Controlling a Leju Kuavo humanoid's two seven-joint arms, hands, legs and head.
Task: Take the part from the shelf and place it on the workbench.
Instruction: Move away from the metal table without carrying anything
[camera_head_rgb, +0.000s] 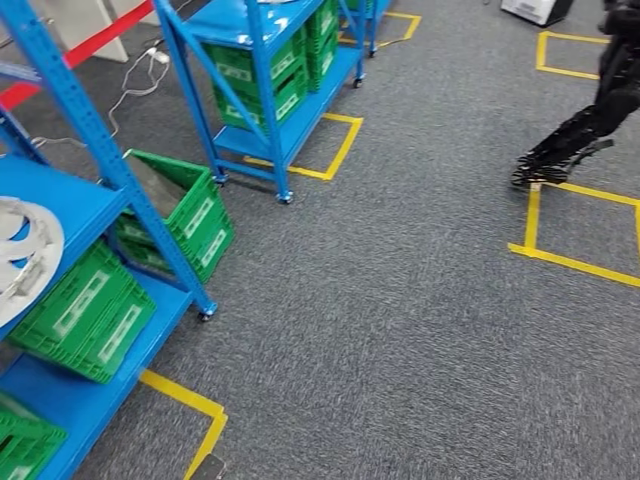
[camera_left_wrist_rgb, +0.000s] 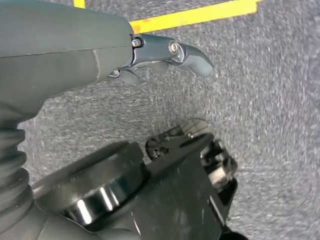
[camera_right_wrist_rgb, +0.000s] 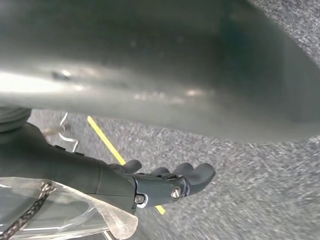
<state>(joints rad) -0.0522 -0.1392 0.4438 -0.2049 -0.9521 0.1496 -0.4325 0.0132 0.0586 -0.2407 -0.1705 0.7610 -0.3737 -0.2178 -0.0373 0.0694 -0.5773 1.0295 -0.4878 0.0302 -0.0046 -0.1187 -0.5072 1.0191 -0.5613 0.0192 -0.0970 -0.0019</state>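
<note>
1. The part (camera_head_rgb: 23, 255), a pale metal ring, lies on the blue shelf (camera_head_rgb: 79, 210) at my left, above the green crates (camera_head_rgb: 87, 312).
2. My left robot hand (camera_left_wrist_rgb: 166, 52) hangs over the carpet, fingers straight, holding nothing.
3. My right robot hand (camera_right_wrist_rgb: 166, 182) looks empty too, fingers extended.
4. I judge I'm not yet squared to the shelf: turn left first, then reach for the ring's rim.

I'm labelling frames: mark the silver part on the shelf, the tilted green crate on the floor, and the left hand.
silver part (camera_head_rgb: 26, 255), head view, rim.
tilted green crate (camera_head_rgb: 198, 215), head view, side wall.
left hand (camera_left_wrist_rgb: 162, 52), left wrist view, fingers.
</note>
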